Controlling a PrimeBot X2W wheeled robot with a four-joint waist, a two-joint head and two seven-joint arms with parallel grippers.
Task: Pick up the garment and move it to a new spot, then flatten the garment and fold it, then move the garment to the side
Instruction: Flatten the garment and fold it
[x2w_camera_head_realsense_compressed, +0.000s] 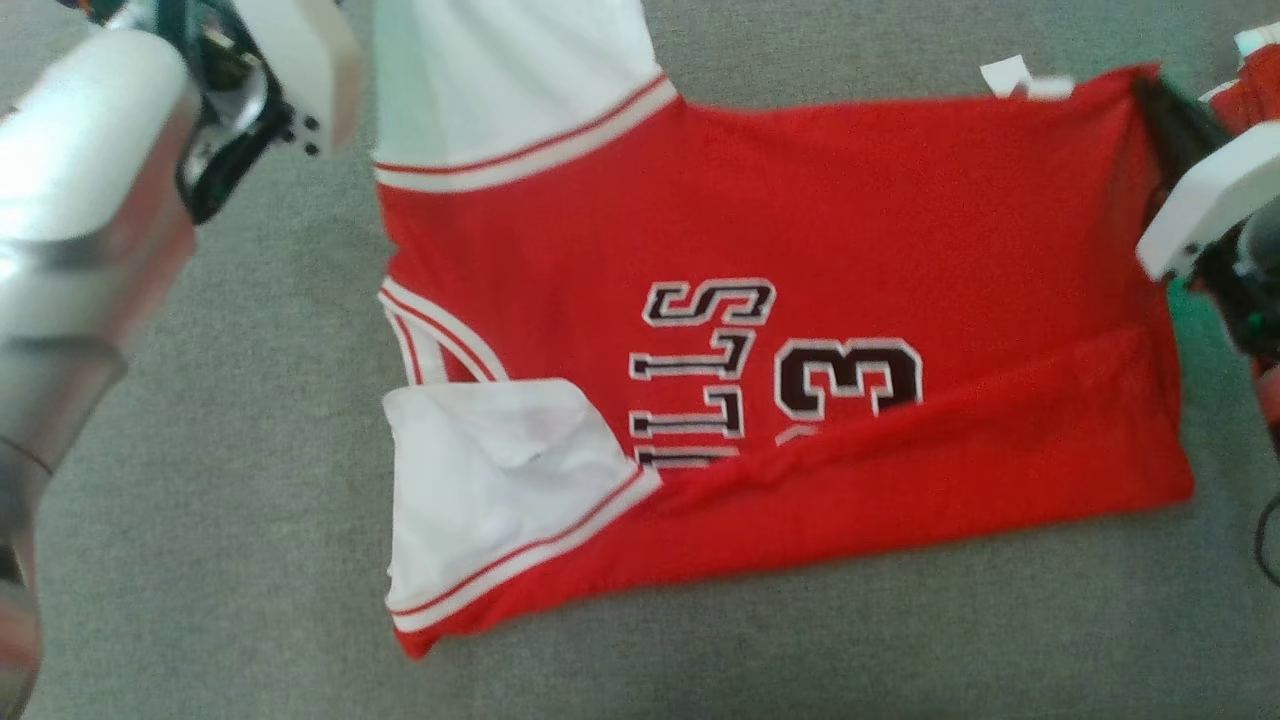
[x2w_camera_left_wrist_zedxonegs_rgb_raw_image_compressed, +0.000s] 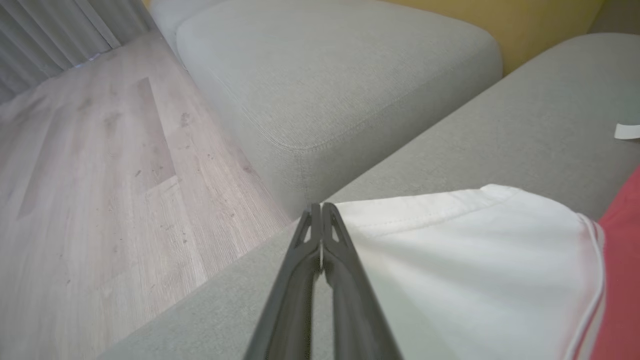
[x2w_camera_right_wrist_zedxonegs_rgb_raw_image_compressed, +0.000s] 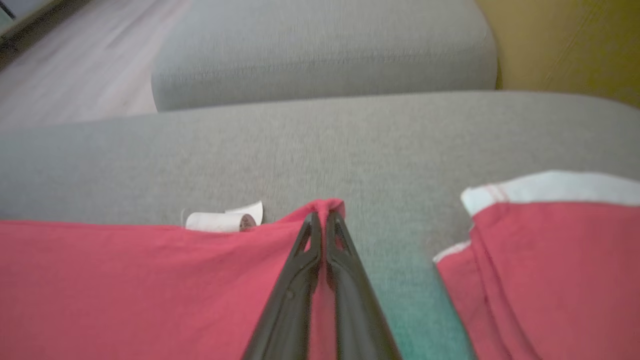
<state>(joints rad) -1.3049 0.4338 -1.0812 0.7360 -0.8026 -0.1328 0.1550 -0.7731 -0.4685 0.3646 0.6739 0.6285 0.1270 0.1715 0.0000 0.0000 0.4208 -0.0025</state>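
Right jaws, head view: dark pair together at the far right corner of the garment (x2w_camera_head_realsense_compressed: 800, 230), beside its white tag (x2w_camera_head_realsense_compressed: 1005, 75). Garment lay spread sideways on the grey sofa cushion (x2w_camera_head_realsense_compressed: 250, 480), lettering up, w/ a red flap folded over part of it. Near sleeve (x2w_camera_head_realsense_compressed: 490, 480) was crumpled at lower left & far sleeve (x2w_camera_head_realsense_compressed: 510, 70) ran off the top. Pale left forearm (x2w_camera_head_realsense_compressed: 90, 220) hung over the upper left. Second red garment (x2w_camera_head_realsense_compressed: 1245, 100) sat just past the right arm. Bare cushion lay left of & below the garment.

Left wrist view: left jaws pressed together, tips at the far sleeve's hem corner; couldn't tell if cloth was pinched. Cushion edge ran just beyond, wood floor (x2w_camera_left_wrist_zedxonegs_rgb_raw_image_compressed: 100, 175) below, another grey cushion (x2w_camera_left_wrist_zedxonegs_rgb_raw_image_compressed: 340, 75) across the gap.

Right wrist view: right jaws clamped on a hump of the garment's red corner. Tag lay just left, second red garment nr on the right, bare cushion btwn.
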